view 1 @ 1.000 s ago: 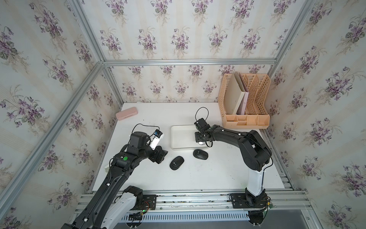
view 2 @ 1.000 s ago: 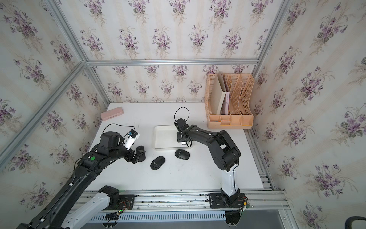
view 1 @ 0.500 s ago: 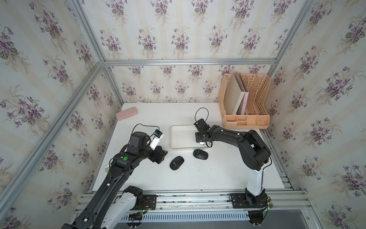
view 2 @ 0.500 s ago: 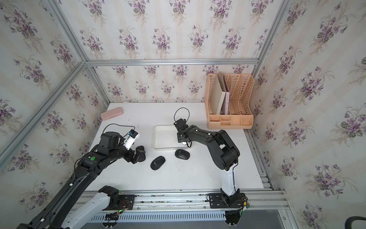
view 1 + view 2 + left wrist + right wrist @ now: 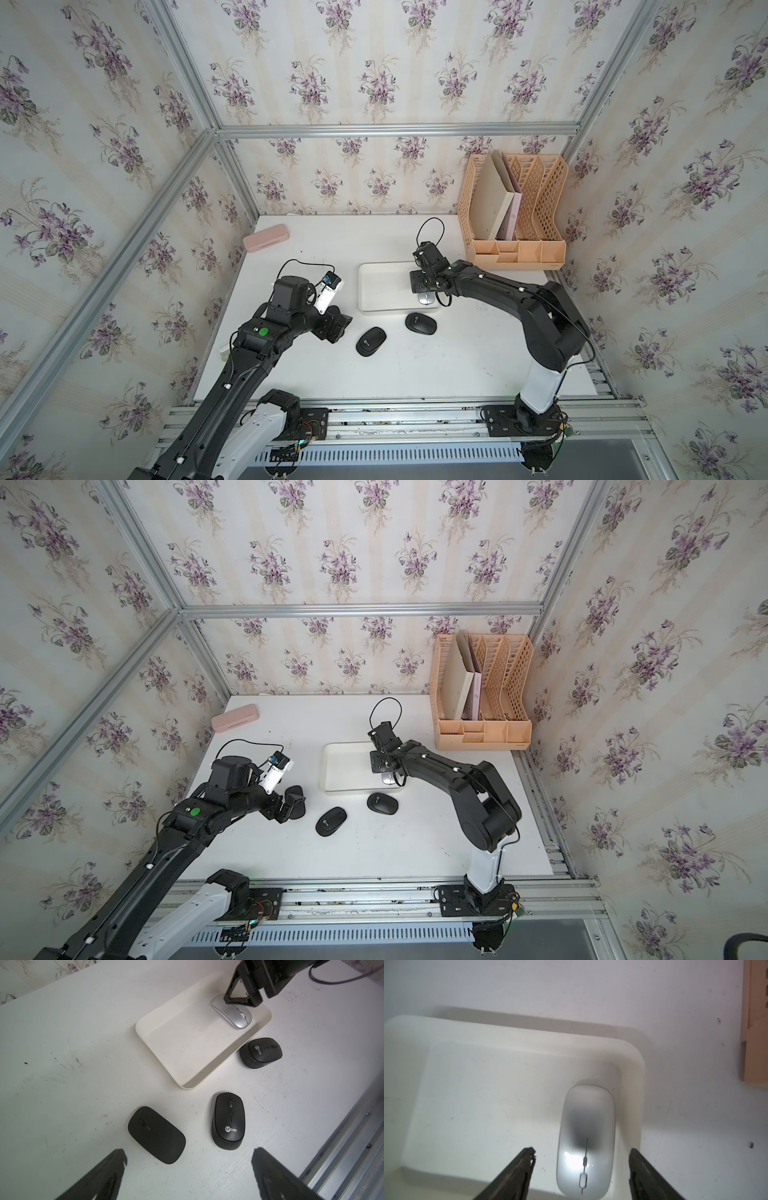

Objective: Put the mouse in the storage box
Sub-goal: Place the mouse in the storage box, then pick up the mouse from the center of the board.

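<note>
Just right of centre in both top views, the right gripper [image 5: 422, 286] hangs low over the storage box [image 5: 362, 286], and the silver mouse [image 5: 586, 1138] is down. It lies flat on the box floor at the lower right corner, close along the wall. From the right wrist camera, the jaws stand apart with a gap on each side of the mouse, so nothing is gripped. Over at centre left, the left gripper [image 5: 189, 1155] is spread wide and empty above the black mice [image 5: 227, 1121], which sit on the table outside the box.

By my read this is the let-go. The clean finish is a straight lift, fingers kept off the mouse's flanks and off the near box wall so nothing gets dragged or tipped. Only then should it swing toward the black mouse just below the box's lower edge.

Against a second ago, the right jaws have spread wider. The arm has risen a little, and the left arm and the black mice sit where they were.
</note>
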Robot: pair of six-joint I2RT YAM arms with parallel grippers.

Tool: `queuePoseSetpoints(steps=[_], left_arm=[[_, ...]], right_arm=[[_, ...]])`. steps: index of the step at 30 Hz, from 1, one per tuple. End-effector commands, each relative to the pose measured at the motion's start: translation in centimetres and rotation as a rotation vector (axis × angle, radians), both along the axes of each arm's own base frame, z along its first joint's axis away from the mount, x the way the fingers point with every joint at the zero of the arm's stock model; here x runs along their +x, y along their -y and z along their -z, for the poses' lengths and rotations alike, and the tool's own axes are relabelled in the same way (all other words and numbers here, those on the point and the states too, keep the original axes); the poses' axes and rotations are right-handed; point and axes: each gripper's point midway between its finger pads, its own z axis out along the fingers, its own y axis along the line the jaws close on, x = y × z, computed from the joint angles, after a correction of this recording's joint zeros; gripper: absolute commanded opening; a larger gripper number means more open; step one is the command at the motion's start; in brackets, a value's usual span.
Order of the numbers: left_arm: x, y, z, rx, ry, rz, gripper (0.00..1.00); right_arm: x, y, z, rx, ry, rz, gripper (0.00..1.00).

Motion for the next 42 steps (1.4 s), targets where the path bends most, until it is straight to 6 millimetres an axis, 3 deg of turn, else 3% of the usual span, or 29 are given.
queuePoseSetpoints(steps=[1, 3, 6, 9, 13, 19, 28, 36, 42], left_arm=[[0.2, 0.0, -0.2, 0.003, 0.017, 0.002, 0.99], [0.2, 0.0, -0.1, 0.002, 0.011, 0.0, 0.99], [0.3, 0.0, -0.2, 0.003, 0.008, -0.002, 0.99], [0.3, 0.0, -0.5, 0.001, 0.02, 0.002, 0.99], [0.3, 0.1, -0.6, -0.005, 0.03, 0.009, 0.99], [0.3, 0.2, -0.5, -0.006, 0.02, 0.011, 0.99], [0.3, 0.2, -0.5, -0.003, 0.019, 0.012, 0.99], [0.3, 0.2, -0.3, -0.003, 0.013, 0.012, 0.99], [0.3, 0.2, -0.4, -0.003, 0.015, 0.013, 0.99]], right_arm=[[-1.6, -1.8, -4.7, 0.125, 0.115, -0.181, 0.76], [-3.3, -1.5, -7.2, 0.171, 0.186, -0.251, 0.81], [-6.9, -1.1, -9.1, 0.229, 0.247, -0.387, 0.86], [-10.3, -1.0, -8.2, 0.278, 0.199, -0.489, 0.91], [-13.7, -1.0, -4.6, 0.318, 0.05, -0.552, 0.94], [-14.3, -0.7, -0.2, 0.281, -0.128, -0.484, 0.95], [-14.4, -1.2, 2.6, 0.184, -0.146, -0.474, 0.95], [-12.5, -1.5, 2.3, 0.131, -0.05, -0.449, 0.94], [-11.3, -1.6, 3.4, 0.044, -0.053, -0.475, 0.94]])
